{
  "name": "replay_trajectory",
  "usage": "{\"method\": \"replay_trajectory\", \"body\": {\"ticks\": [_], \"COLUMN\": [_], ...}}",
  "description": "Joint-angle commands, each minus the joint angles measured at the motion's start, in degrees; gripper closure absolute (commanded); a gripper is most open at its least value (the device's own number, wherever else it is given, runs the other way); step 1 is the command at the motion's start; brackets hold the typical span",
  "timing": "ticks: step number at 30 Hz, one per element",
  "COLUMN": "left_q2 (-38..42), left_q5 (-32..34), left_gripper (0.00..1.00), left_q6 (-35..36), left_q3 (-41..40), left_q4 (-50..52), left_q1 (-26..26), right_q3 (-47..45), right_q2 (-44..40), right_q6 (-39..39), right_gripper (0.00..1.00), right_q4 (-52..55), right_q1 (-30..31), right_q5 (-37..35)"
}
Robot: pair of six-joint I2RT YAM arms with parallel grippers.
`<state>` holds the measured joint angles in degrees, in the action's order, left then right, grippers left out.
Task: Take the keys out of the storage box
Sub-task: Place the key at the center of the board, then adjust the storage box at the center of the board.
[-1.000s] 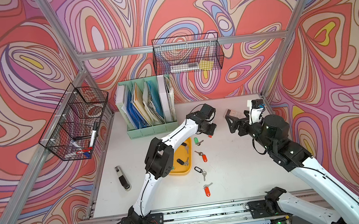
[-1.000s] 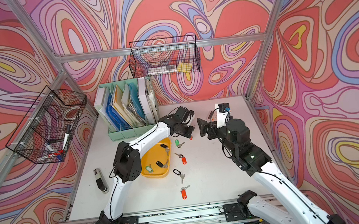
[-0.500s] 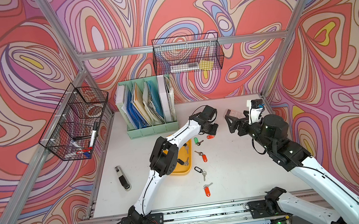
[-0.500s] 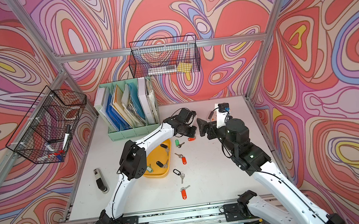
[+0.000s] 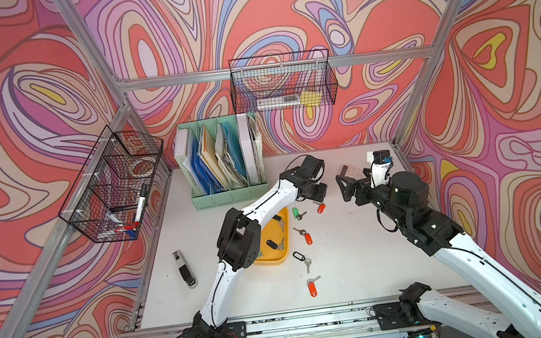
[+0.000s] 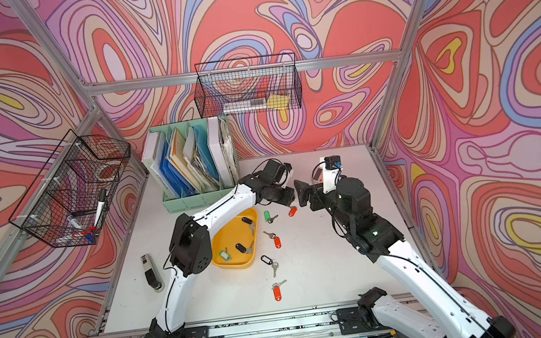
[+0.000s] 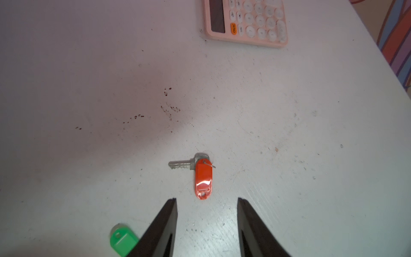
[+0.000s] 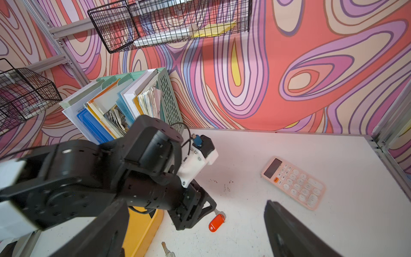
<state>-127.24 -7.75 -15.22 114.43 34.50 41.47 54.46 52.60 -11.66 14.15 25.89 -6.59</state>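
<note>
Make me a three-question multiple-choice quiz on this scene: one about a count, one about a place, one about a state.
1. How many key sets show inside the shallow yellow plastic tray?
A one
B six
C three

2. Where is the red-orange-tagged silver key in front of the left gripper?
A flat on the white table
B inside that tray
C held up in the air

3. How do the left gripper's fingers stand?
A shut on a key
B apart, holding nothing
C shut and empty

Answers:
1 C: in a top view, two black-tagged sets and one green-tagged set lie in it.
2 A: the left wrist view shows it lying on the bare tabletop.
3 B: a clear gap shows between them.
</note>
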Motion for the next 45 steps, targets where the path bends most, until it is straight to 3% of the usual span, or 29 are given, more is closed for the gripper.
{"method": "replay_trajectory", "body": {"ticks": [1,16,22,27,32,41,45], "left_q2": [9.2,42.3,50.5,50.1,45.7,37.5,36.0], "left_q5": [2.1,9.0,9.4,6.1,6.1,6.0,6.2], "left_gripper": [0.46,0.29,0.22,0.20,0.24,0.46,0.61], "left_q6": [-1.7,-8.8,-11.3,-11.7,-11.7,-11.1,-10.8], "left_q3": [-6.8,-42.4,-52.3,-55.8,-55.6,-55.5,-55.8], "left_q4": [-2.1,-4.5,-4.9,-5.1,-5.5,-6.8,-7.1], "left_q1": [-1.7,-10.6,-15.2,-18.9,-20.3,-22.2,-22.4], "right_q3": [1.4,0.9,0.5,0.7,0.7,0.4,0.4], "right_q2": [0.5,3.2,4.6,5.5,5.7,5.0,5.0], "right_q6": [-0.3,-0.7,-0.9,-0.8,-0.9,-0.8,-0.7], "right_gripper": [0.02,0.02,0.02,0.02,0.02,0.02,0.02], "right_q4": [-0.4,-1.8,-2.6,-2.6,-2.4,-1.5,-1.4], "right_q1": [-0.3,-0.3,-0.3,-0.3,-0.3,-0.3,-0.3], "right_q5": [1.1,5.2,6.7,7.7,8.1,7.5,7.4]}}
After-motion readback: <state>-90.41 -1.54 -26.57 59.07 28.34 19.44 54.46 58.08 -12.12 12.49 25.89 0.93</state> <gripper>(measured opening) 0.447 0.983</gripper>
